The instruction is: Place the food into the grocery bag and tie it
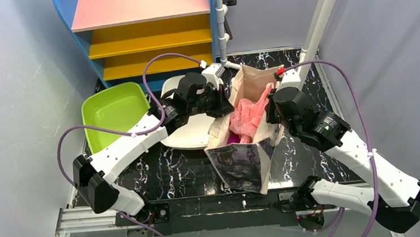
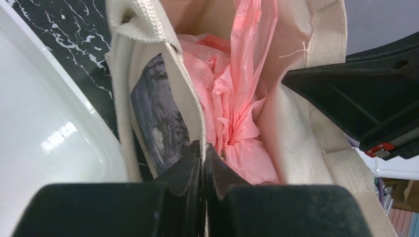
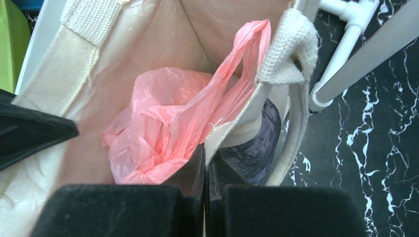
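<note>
A beige canvas tote point(image 1: 240, 167) stood on the marbled black table point(image 1: 167, 175), the print on its dark near panel too blurred to read. The left gripper point(image 2: 203, 148) pinched tight on the tote's 9 o'clock rim, the right gripper point(image 3: 205, 148) likewise at 3 o'clock. The pink grocery bag point(image 1: 247, 118) lay crumpled inside the tote, one loop handle point(image 3: 247, 44) raised, its contents hidden. Beyond, toward 10 o'clock, sat a white tray point(image 1: 189, 134), a green bin point(image 1: 113, 109) and coloured shelves point(image 1: 144, 36).
</note>
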`<state>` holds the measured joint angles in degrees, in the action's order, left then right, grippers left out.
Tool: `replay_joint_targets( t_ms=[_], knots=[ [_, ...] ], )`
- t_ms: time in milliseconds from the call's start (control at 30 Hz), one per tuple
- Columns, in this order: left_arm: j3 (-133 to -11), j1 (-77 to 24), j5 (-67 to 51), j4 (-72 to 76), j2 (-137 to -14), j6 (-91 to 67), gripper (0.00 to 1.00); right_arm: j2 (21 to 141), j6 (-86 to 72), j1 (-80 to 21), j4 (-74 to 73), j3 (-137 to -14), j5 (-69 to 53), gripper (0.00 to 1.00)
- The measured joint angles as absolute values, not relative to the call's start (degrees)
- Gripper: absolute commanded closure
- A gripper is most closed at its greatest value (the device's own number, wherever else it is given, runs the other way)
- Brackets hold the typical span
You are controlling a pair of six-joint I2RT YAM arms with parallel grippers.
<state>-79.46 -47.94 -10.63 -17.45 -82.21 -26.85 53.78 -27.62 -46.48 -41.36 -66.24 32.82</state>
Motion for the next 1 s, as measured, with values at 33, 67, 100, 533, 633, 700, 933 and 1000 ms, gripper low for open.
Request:
replay_joint_targets(
  t_ms=[33,67,100,533,633,700,933,1000],
  knots=[
    [-79.81,-47.92,-10.81,-16.75,-82.78,-27.20,1.00,54.43,-26.76,-46.17,-41.25,-67.09,32.82,0.99],
    [-80.34,-47.90,-10.94,-16.25,-83.42,-27.66,1.00,54.96,-26.15,-45.87,-41.01,-67.79,32.77,0.99],
    [-80.77,-47.88,-10.96,-15.79,-84.05,-28.03,1.00,55.46,-25.36,-45.41,-40.62,-68.49,32.73,0.99],
    [-87.37,-47.68,-8.75,-11.07,-91.44,-28.60,1.00,59.24,-20.58,-31.73,-35.88,-71.13,26.72,0.95],
    [-87.37,-47.68,-7.94,-9.89,-92.05,-28.53,0.97,59.24,-20.71,-30.50,-35.90,-71.09,25.87,0.68],
    [-87.22,-47.68,-7.55,-9.41,-92.16,-28.53,0.74,59.07,-20.78,-30.35,-34.89,-71.07,25.56,0.50],
    [-87.15,-47.72,-7.38,-8.08,-92.14,-27.49,0.12,56.53,-20.78,-30.22,-34.44,-71.33,23.55,0.39],
    [-87.66,-47.68,-7.22,-8.88,-92.14,-27.07,0.02,56.38,-20.80,-30.22,-34.70,-72.16,22.48,0.39]
  ],
)
